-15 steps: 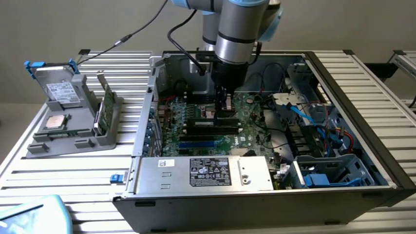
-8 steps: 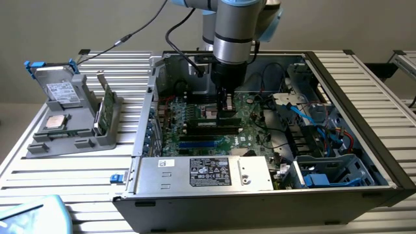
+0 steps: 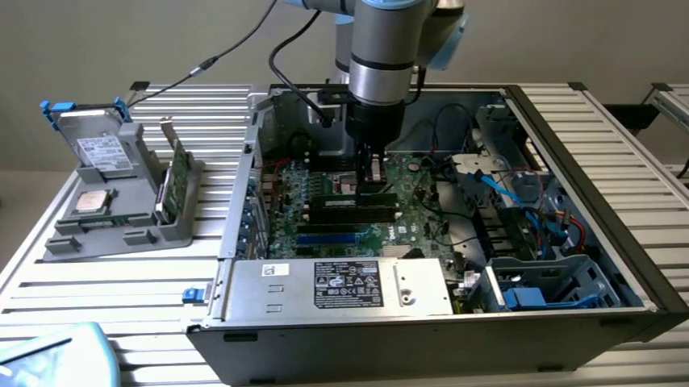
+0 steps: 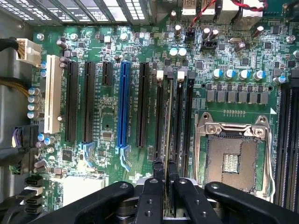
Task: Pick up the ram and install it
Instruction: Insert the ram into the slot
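**Hand grips the ram over the memory slots**

Nearest the exterior camera, the open computer case [image 3: 431, 347] sat on the slatted desk [image 3: 97, 274], with its silver power supply [image 3: 344, 286] along the front edge. Behind that lay the green motherboard [image 3: 282, 218], and the arm [image 3: 382, 48] reached straight down into the case over it.

The hand [image 3: 373, 184] was clenched on the ram [image 4: 168, 116]. In the wrist view its two black fingers [image 4: 152, 196] pinched the thin stick, seen edge-on, between them. The ram stood upright, in line with the narrow black memory slots [image 4: 187, 121]. These lay just beside the open processor socket [image 4: 231, 158], and the blue expansion slot [image 4: 124, 102] was on the ram's other side. I could not tell whether its lower edge was seated in a slot or just above one.

To the exterior view's left, well apart from the case, a grey holder [image 3: 119, 218] stood on the desk. It carried a broader green card [image 3: 177, 173] standing upright, a small silver chip [image 3: 92, 201], and a drive [image 3: 102, 149] at its far end.
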Available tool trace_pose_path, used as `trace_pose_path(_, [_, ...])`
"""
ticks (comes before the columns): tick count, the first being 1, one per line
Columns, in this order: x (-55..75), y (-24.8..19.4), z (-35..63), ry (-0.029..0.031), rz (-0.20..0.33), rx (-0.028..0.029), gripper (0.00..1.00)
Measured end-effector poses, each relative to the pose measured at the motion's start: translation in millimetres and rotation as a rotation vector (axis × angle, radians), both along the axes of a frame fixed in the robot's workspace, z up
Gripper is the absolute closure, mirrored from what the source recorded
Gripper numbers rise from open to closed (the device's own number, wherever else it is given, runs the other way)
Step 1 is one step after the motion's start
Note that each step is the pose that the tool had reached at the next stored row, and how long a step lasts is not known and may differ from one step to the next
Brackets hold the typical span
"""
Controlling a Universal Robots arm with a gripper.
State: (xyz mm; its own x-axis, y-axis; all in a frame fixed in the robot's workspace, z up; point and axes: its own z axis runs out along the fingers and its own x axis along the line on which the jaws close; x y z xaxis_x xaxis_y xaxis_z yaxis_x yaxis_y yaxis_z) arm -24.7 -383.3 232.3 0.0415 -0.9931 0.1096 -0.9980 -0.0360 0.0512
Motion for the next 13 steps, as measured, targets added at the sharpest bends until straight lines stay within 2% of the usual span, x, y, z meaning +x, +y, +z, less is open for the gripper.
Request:
trace_pose_path(1, [-0.2,-0.2,0.2,-0.0004,0.000,0.0045,0.86])
trace_pose_path(2, [-0.5,-0.5,0.3,-0.0004,0.000,0.0065,0.86])
trace_pose_path(7, [-0.7,-4.5,0.3,0.0013,0.000,0.0082,0.86])
trace_pose_path(9, [-0.7,-5.6,0.4,0.0054,0.000,0.0086,0.86])
trace_pose_path(13, [-0.7,-7.7,0.3,0.0175,-0.001,0.0090,0.86])
